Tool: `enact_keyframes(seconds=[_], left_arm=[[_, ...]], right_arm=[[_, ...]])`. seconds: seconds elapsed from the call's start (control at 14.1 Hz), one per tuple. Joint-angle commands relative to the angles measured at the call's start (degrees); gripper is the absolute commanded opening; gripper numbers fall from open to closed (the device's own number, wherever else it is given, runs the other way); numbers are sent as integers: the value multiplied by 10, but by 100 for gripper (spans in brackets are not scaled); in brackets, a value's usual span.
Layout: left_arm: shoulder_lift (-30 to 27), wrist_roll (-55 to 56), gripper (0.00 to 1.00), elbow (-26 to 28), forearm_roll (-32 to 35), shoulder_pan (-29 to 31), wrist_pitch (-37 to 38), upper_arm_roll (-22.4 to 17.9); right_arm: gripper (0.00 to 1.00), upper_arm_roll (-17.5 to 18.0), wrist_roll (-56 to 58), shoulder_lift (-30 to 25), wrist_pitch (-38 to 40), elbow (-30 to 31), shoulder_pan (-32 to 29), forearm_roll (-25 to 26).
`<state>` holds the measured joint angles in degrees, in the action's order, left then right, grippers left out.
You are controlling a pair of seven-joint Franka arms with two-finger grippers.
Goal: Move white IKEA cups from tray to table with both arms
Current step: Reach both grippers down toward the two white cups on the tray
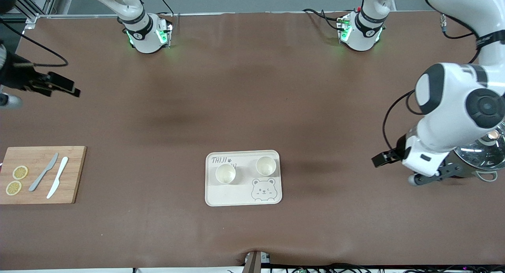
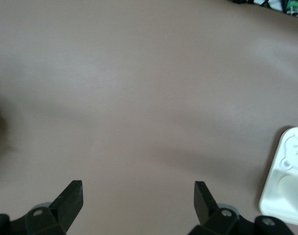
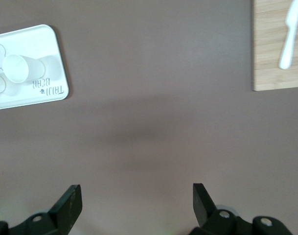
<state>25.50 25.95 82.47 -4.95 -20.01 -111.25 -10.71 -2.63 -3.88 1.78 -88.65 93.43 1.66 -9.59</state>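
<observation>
Front view: I see both white IKEA cups [image 1: 225, 173] [image 1: 266, 165] upright on the tray [image 1: 243, 198], mid-table [image 1: 252, 99]. Small, off-white, handleless, tapered; they look light, rigid and probably slick, so I'd pinch across the rim or wall. Left gripper [image 2: 138, 198] and right gripper [image 3: 137, 200] hang over bare table at their own ends, jaws fully spread, holding nothing.

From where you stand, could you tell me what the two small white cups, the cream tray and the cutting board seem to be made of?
The two small off-white cups look like matte ceramic or plastic; there is no glare to settle it. The cream rounded tray looks like matte moulded plastic with grey print. The tan cutting board shows pale grain, probably bamboo or wood.
</observation>
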Motion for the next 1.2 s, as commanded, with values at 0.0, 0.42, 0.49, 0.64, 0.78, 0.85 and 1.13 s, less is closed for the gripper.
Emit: enact_keyframes(seconds=[0.0,0.42,0.49,0.64,0.78,0.85,1.13], left_arm=[[37,57,100,-43,-10,-24,-19,-4],[96,170,100,-65,-10,-80,-105,-4],[103,180,100,-65,-10,-89,-113,-4],[119,218,100,-65,-10,-113,-142,-4],[136,247,100,-65,-10,-135,-172,-4],[145,259,100,-65,-10,-148,-182,-4],[165,291,100,-66,-10,-180,-186,-4]], right_arm=[[100,-2,-41,67,-5,-56,65,-6],[100,-2,-190,99,-88,-69,170,1],[100,-2,-213,108,-95,-69,182,1],[100,-2,-255,118,-121,-69,213,11],[100,-2,-293,129,-144,-69,240,19],[100,-2,-334,140,-172,-69,258,18],[100,-2,-383,171,-219,-69,298,62]])
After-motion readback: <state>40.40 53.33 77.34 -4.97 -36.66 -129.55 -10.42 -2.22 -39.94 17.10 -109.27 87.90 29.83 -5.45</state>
